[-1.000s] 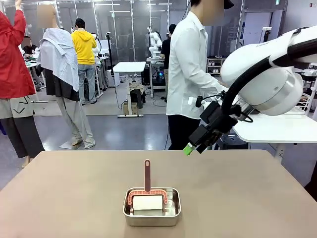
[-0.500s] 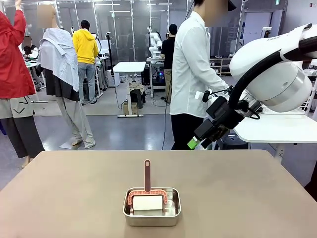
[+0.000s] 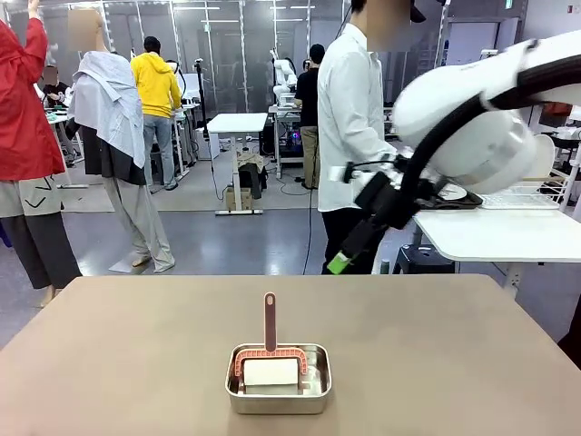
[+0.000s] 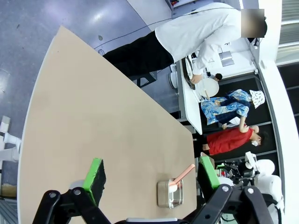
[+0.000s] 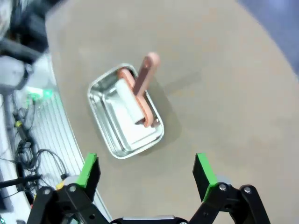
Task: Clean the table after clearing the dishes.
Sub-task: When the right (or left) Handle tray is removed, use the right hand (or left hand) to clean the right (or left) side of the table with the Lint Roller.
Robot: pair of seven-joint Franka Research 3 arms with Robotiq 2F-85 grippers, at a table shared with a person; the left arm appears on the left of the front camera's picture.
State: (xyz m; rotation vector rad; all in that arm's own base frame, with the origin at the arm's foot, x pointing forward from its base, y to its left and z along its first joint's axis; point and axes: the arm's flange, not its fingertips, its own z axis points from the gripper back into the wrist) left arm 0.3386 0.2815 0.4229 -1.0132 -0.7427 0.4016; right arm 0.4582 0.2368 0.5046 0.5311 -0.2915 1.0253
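The taupe table (image 3: pixel 127 363) holds a small steel pan (image 3: pixel 278 392) at its middle. In the pan stands a cleaning tool (image 3: pixel 270 322) with a pink handle and a white pad. My right gripper (image 3: pixel 339 263) hangs open above the table's far right part, tilted down toward the pan (image 5: pixel 125 112); nothing is between its green pads (image 5: pixel 88 169). My left gripper (image 4: pixel 152 172) is open and empty, high above the table (image 4: pixel 93 116), with the pan (image 4: pixel 169 193) far below it. A white plate (image 4: pixel 209 87) lies on the white side table by the person's hand.
A person in a white shirt (image 3: pixel 349 118) stands at the far edge, turned toward the white side table (image 3: pixel 495 232), which carries a wire rack (image 3: pixel 536 195). Other people and tables stand farther back.
My right arm swung right and then back left, its gripper ending slightly left and higher than a second ago. The person stepped toward the side table. The pan and tool stayed put.
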